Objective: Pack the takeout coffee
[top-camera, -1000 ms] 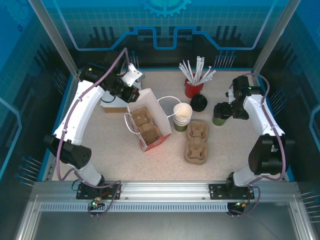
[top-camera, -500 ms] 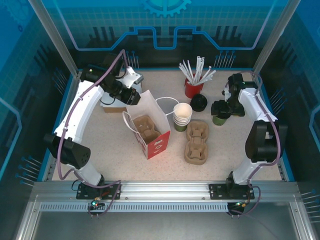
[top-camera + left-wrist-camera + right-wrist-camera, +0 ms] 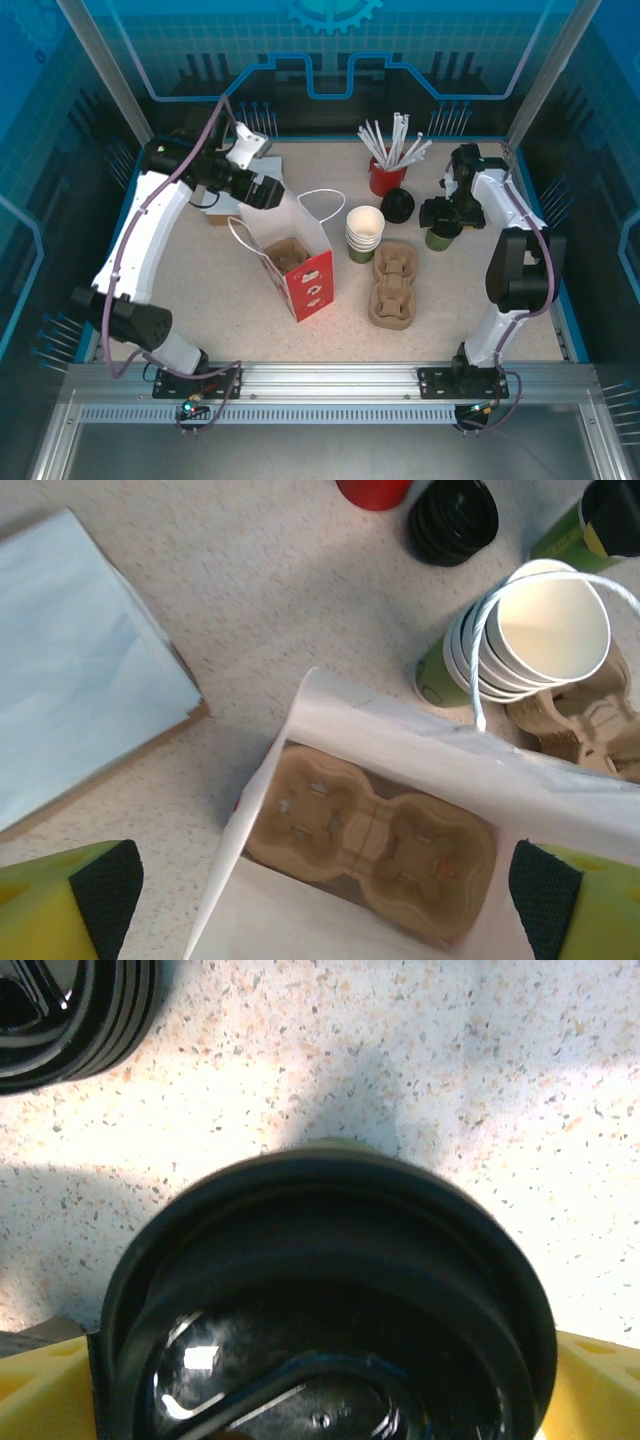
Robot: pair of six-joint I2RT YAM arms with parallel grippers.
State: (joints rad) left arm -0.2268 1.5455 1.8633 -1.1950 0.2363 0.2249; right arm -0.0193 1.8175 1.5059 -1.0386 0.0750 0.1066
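Observation:
The takeout coffee (image 3: 437, 238) is a small cup with a green side and a black lid (image 3: 330, 1320), standing at the right of the table. My right gripper (image 3: 440, 213) hangs just over it, open, with its yellow fingers (image 3: 40, 1390) on either side of the lid. The red paper bag (image 3: 308, 282) stands upright in the middle with its top open and a brown pulp carrier (image 3: 370, 835) lying inside. My left gripper (image 3: 264, 190) is open at the bag's back-left rim, holding nothing; its pads (image 3: 105, 880) stand wide apart above the bag mouth.
A nested stack of cups (image 3: 365, 232) stands right of the bag, with another pulp carrier (image 3: 393, 285) in front of it. Black lids (image 3: 397, 205) and a red straw holder (image 3: 385, 175) sit behind. A white napkin pack (image 3: 80, 650) lies at back left.
My left gripper has opened and let go of the bag's rim. The bag has settled more upright. The right arm has folded in over the lidded cup.

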